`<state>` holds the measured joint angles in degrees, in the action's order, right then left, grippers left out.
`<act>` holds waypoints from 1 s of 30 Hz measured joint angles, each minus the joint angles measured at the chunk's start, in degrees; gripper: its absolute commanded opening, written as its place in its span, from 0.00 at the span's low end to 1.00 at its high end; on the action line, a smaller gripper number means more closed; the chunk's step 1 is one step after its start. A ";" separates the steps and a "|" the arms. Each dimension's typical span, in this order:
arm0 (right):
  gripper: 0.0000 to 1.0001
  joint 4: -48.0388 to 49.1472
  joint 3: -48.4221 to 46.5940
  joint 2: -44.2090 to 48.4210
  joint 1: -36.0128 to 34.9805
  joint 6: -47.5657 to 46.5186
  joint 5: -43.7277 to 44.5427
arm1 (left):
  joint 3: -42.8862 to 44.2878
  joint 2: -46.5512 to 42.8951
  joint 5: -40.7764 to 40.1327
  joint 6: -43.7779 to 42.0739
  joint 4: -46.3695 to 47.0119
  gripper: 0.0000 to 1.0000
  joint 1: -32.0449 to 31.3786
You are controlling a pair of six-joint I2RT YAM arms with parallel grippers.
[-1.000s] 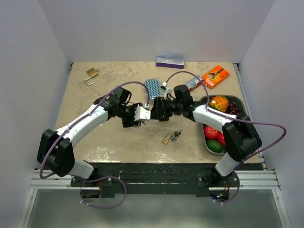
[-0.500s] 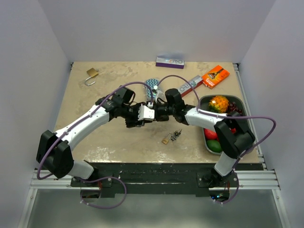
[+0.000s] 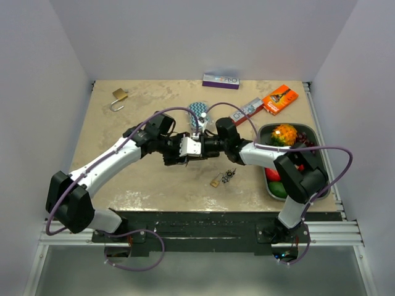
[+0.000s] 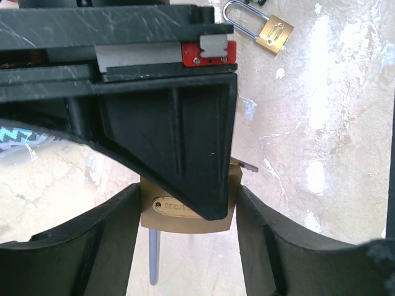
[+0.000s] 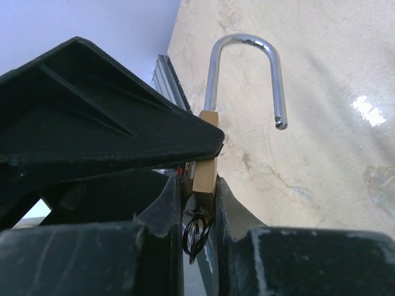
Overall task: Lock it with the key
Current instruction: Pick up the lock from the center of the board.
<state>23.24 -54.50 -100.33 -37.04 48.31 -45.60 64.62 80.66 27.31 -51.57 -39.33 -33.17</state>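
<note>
The left gripper [image 3: 187,150] and right gripper [image 5: 199,192] meet nose to nose at the middle of the top view, above the tan table [image 3: 142,179], with a brass padlock [image 4: 185,217] shared between them.

In the left wrist view the left fingers [image 4: 92,246] stand moderately apart and press on the two narrow sides of the brass body. The black bulk of the right gripper comes down from the top of that frame and covers most of the lock's face.

In the right wrist view the right fingers [image 5: 165,209] are drawn nearly together, pinching the lower end of the body edge-on. A dark wire ring [image 5: 194,235] hangs in the slit just below; whether a key sits there I cannot tell.

The lock's long axis runs up that frame. Its shackle [image 5: 244,42] points to the top and is open, its free end hanging clear at the right of the body.

A loose bunch of keys [image 3: 223,177] lies on the table just below the grippers in the top view.
</note>
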 measured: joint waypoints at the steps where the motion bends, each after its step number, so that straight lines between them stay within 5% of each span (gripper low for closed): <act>1: 0.00 0.39 0.24 0.00 0.20 1.05 -0.09 | 0.00 -0.09 -0.24 0.02 0.20 0.13 -0.13; 2: 0.00 0.68 0.37 0.00 0.44 1.77 -0.33 | 0.00 -0.13 -0.31 0.07 0.42 0.34 -0.24; 5: 0.00 1.64 0.79 0.02 1.29 2.93 -0.76 | 0.00 -0.22 -0.28 0.61 1.09 0.63 -0.28; 8: 0.00 3.48 1.79 0.59 2.45 4.37 -2.36 | 0.00 -0.52 1.62 1.86 2.29 0.71 0.59; 19: 0.00 1.11 5.99 6.91 7.85 -0.81 -5.75 | 1.49 -4.70 20.04 4.50 -1.22 0.75 27.17; 30: 0.00 -3.69 2.10 21.31 7.28 -14.08 -15.43 | -2.69 -11.34 36.70 8.20 -2.58 0.73 27.78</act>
<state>19.55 -52.40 -79.02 -29.76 34.24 -61.04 61.93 69.32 64.01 -43.38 -41.91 -5.39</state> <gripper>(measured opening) 0.229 0.743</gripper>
